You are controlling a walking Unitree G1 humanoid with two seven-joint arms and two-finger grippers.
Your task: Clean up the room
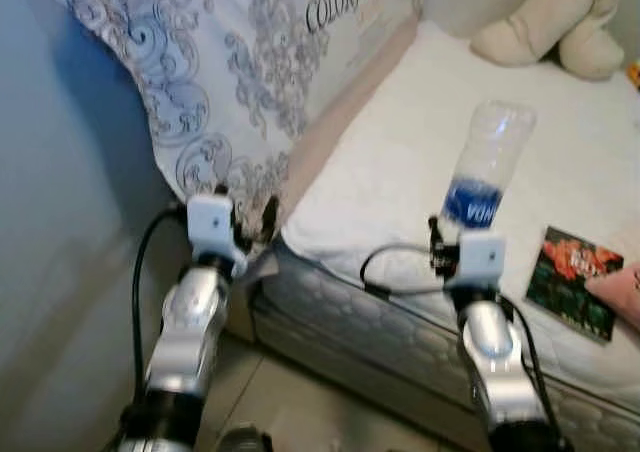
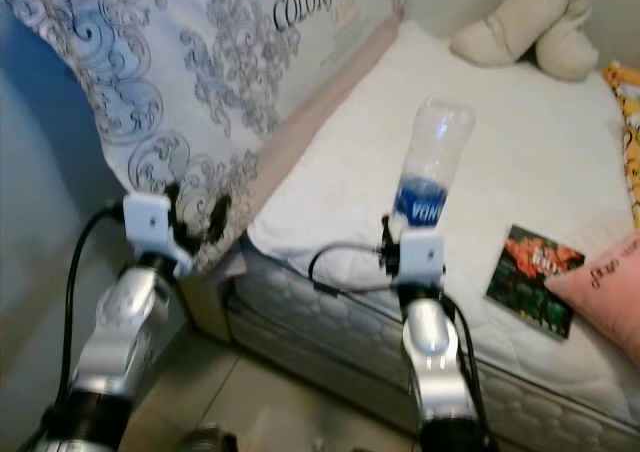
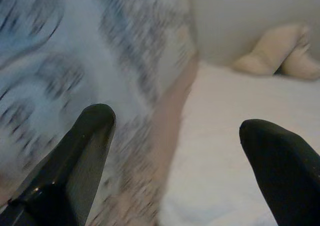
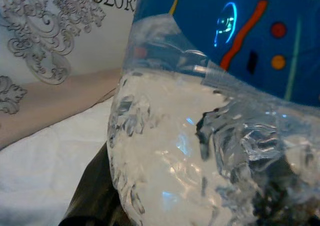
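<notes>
Left eye view puts the white bed [image 1: 400, 172] ahead of both my grippers, with a large patterned cloth cover draped over its headboard, just beyond my left gripper [image 1: 245, 222]. That gripper hangs with its fingers [image 3: 85, 151] spread apart, holding nothing. A cream plush toy [image 1: 550, 22] lies far beyond my right gripper [image 1: 440, 247], which clamps a clear plastic bottle [image 1: 485, 167] with a blue label, raised above the mattress. A small dark book [image 1: 572, 280] lies on the bed just right of that gripper, beside a pink cushion [image 1: 620, 292].
</notes>
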